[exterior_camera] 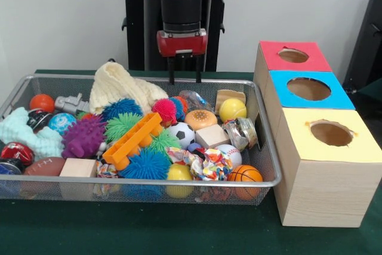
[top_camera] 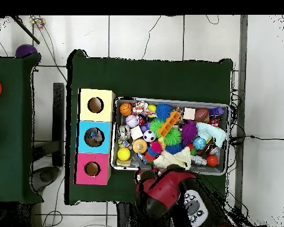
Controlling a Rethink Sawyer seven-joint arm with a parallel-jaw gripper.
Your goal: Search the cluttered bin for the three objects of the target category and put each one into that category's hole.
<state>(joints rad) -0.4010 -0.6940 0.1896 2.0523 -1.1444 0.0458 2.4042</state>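
Apparently little is done so far: the gripper point(exterior_camera: 184, 79) is hanging empty over the upper middle of the frame, its two thin fingers point(exterior_camera: 171, 71) standing moderately apart, holding nothing, just above the far rim of the bin point(exterior_camera: 179, 182). One crinkled clear bottle point(exterior_camera: 195, 100) is lying just below the fingertips, beside the pink spiky ball point(exterior_camera: 164, 110); another crumpled see-through piece point(exterior_camera: 237, 134) is sitting at the bin's right side, though I cannot tell for certain that it is a bottle. A third is not showing among the toys. In the overhead view something is sitting inside the blue box point(top_camera: 94, 137), but it is too small to identify. Judging by this, most of the searching and dropping is probably waiting ahead.
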